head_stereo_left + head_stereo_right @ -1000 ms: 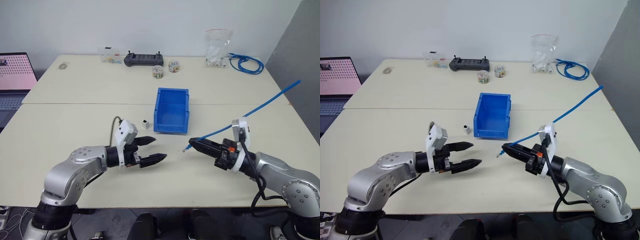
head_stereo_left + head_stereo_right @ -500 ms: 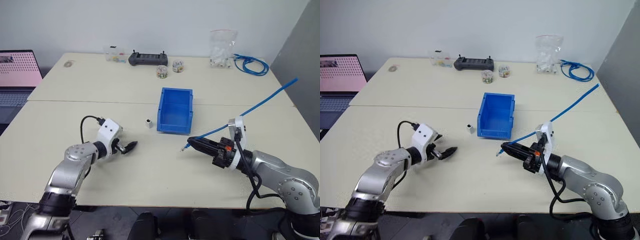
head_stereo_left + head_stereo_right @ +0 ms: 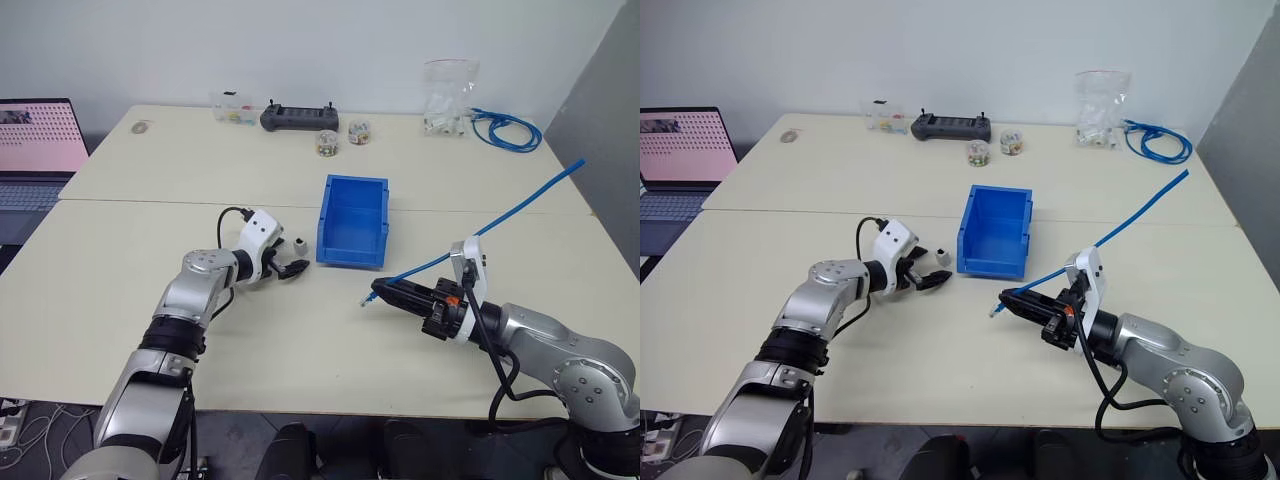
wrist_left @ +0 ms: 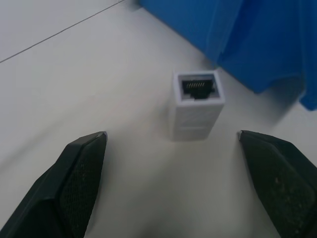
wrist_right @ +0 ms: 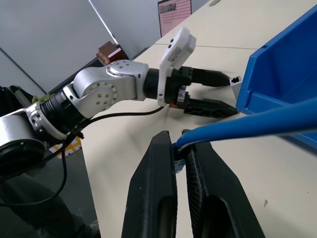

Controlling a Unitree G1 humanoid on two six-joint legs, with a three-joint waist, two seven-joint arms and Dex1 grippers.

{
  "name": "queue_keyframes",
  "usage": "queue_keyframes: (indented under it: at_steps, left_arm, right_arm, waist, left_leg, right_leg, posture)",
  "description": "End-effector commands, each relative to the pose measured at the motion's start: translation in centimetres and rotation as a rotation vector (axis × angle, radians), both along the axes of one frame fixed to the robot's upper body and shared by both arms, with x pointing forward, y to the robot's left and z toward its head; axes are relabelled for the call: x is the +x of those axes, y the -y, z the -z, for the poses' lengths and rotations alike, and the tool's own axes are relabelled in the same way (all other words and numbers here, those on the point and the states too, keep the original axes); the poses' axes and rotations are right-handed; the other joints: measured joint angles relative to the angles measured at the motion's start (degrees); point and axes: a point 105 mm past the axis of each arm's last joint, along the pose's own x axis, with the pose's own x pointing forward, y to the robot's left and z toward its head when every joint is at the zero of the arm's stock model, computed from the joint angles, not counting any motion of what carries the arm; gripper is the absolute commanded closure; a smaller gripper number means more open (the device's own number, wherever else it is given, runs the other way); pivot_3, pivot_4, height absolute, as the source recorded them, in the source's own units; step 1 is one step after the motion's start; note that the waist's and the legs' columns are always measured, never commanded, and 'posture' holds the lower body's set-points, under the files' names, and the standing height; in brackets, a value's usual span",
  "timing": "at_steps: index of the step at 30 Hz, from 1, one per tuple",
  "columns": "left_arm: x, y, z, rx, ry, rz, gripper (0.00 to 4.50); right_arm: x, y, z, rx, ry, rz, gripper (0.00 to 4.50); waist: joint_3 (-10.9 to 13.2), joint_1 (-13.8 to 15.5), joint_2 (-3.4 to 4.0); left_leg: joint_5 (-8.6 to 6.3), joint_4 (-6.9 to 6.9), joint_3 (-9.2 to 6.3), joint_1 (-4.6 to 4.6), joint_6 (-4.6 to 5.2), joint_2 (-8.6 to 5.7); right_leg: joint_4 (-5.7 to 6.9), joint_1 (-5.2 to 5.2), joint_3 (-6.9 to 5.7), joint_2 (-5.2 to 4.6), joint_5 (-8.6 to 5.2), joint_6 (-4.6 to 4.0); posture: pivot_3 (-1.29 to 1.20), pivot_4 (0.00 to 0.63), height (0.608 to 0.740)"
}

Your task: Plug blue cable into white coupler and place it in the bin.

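Left gripper [image 4: 171,163], fingers spread either side of upright white coupler [image 4: 196,105] beside bin [image 3: 352,220]: centre, then close squarely. Right gripper [image 5: 181,148] pinching blue cable [image 5: 257,121].

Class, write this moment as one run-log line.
left gripper: open, straddling small white plastic coupler | right gripper: shut on thin blue cable | blue plastic bin: empty
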Motion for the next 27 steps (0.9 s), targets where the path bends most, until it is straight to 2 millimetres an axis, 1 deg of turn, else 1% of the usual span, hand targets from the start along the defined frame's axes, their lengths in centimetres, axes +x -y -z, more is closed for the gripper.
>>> queue_keyframes:
  at_steps: [1,10,12,13,16,20,22,23,24,27]
  left_arm:
    - [0.3,0.8,-0.4,0.019,0.012,0.029,0.00]
    - [0.5,0.4,-0.1,0.045,0.004,0.004,0.00]
    - [0.5,0.2,0.2,0.039,-0.009,-0.008,0.37]
    - [0.4,0.2,0.5,0.042,-0.019,-0.006,0.48]
    - [0.3,0.2,1.1,0.039,-0.041,-0.008,1.14]
    - [0.4,0.1,1.3,0.015,-0.053,-0.028,2.08]
    - [0.5,0.1,1.4,0.015,-0.058,-0.028,2.40]
    - [0.5,0.1,1.5,0.018,-0.059,-0.028,2.69]
    - [0.5,0.0,1.5,0.020,-0.060,-0.029,2.81]
    - [0.3,-0.1,1.7,-0.010,-0.082,-0.035,3.35]
  right_arm:
    - [-0.4,-0.3,-0.7,0.002,0.043,-0.009,4.50]
    - [-0.5,-0.4,-0.6,0.001,0.045,-0.006,4.50]
    - [-0.4,-0.4,-0.6,0.001,0.047,-0.005,4.50]
    - [-0.4,-0.4,-0.6,0.001,0.047,-0.004,4.50]
    - [-0.4,-0.4,-0.6,-0.001,0.049,-0.004,4.50]
    - [-0.4,-0.5,-0.5,-0.004,0.050,-0.002,4.50]
    - [-0.4,-0.3,-0.4,-0.009,0.049,0.001,4.50]
    - [-0.4,-0.3,-0.4,-0.011,0.048,0.004,4.50]
    - [-0.4,-0.2,-0.4,-0.014,0.049,0.007,4.50]
    - [-0.3,0.0,-0.3,-0.025,0.057,0.020,4.50]
  waist:
    - [0.00,-0.04,0.00]
    - [0.00,-0.06,0.00]
    - [0.00,-0.06,0.00]
    - [0.00,-0.06,0.00]
    - [0.00,-0.07,-0.01]
    - [-0.01,-0.08,-0.01]
    - [-0.01,-0.08,-0.02]
    - [-0.01,-0.08,-0.02]
    - [-0.01,-0.08,-0.02]
    - [-0.01,-0.08,-0.02]
  left_leg:
    - [0.00,0.00,0.00,0.00,0.00,0.00]
    - [0.00,0.01,0.00,0.02,0.00,0.01]
    - [0.00,0.01,0.00,0.03,0.00,0.01]
    - [0.00,0.01,0.00,0.03,0.00,0.00]
    - [0.00,0.02,0.00,0.06,0.00,0.01]
    - [0.00,0.02,0.00,0.10,0.00,0.01]
    - [0.00,0.02,0.01,0.11,0.00,0.01]
    - [0.00,0.02,0.01,0.11,0.00,0.01]
    - [0.00,0.02,0.01,0.11,0.00,0.01]
    - [0.00,0.02,0.01,0.11,0.00,0.01]
  right_leg:
    - [0.02,0.00,0.00,0.00,0.00,0.00]
    - [0.05,-0.01,0.01,0.00,-0.01,0.01]
    - [0.06,-0.01,0.01,0.00,0.00,0.00]
    - [0.07,0.00,0.01,0.00,0.00,0.01]
    - [0.09,0.00,0.02,0.00,0.00,0.01]
    - [0.11,0.03,0.01,0.01,-0.01,0.01]
    - [0.11,0.03,0.02,0.01,-0.01,0.01]
    - [0.11,0.03,0.01,0.01,-0.01,0.01]
    - [0.11,0.03,0.02,0.01,-0.01,0.01]
    - [0.11,0.03,0.02,0.01,-0.01,0.01]
  posture:
    - [0.00,0.150,0.740]
    - [0.00,0.150,0.740]
    - [0.00,0.150,0.740]
    - [0.00,0.150,0.740]
    - [0.00,0.150,0.740]
    - [0.00,0.150,0.740]
    - [0.00,0.150,0.740]
    - [0.00,0.150,0.740]
    - [0.00,0.150,0.740]
    - [0.00,0.150,0.740]
